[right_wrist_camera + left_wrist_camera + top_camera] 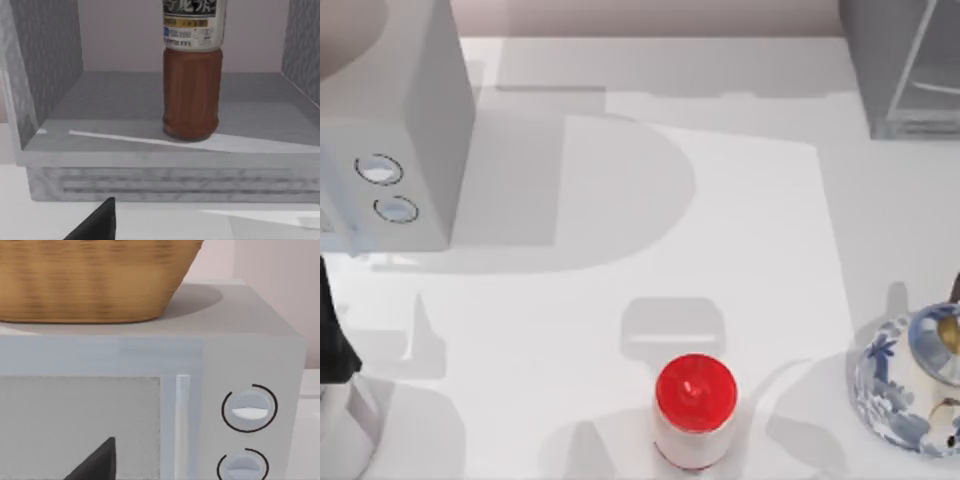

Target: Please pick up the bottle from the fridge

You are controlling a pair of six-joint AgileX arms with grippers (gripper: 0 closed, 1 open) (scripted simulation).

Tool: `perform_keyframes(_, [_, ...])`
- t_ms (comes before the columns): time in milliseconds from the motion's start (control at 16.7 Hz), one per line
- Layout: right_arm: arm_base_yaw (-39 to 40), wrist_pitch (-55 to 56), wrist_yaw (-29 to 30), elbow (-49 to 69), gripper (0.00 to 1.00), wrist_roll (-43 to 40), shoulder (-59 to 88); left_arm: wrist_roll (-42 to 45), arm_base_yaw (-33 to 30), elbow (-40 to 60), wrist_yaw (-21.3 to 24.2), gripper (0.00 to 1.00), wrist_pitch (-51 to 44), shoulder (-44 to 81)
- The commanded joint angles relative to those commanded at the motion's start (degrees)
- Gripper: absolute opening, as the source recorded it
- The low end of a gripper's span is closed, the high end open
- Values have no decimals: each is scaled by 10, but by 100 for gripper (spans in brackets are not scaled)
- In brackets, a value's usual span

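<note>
A brown bottle (192,95) with a pale label stands upright on the floor of the dark grey fridge (100,100), slightly right of the middle of the compartment. In the top view the fridge (880,70) sits at the table's far right corner, and its clear panel with a thin pale frame (925,70) shows there. My right gripper faces the fridge's front from outside and a little below its floor; a dark tip of it (95,222) shows, still apart from the bottle. My left arm (335,335) is parked at the table's left edge, facing the lighter grey box.
The lighter grey box with two round dials (395,120) stands at the far left, with a wicker basket (90,275) on top. A white bottle with a red cap (695,410) stands near the front middle. A blue-and-white teapot (910,385) sits at the front right.
</note>
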Motion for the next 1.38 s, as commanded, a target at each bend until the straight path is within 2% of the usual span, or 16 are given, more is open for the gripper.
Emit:
perform_keyframes(240, [21,-37,25,64,100,0,29,0,0,0,0,100,0,0])
perform_keyframes(660, [109,-204,117,347,100,-1,136,0,0,0,0,100,0,0])
perform_keyframes(840, [141,-265,151,428,100,-3,162,0,0,0,0,100,0,0])
perform_keyframes(1380, [156,-299,165,477,100,-4,185,0,0,0,0,100,0,0])
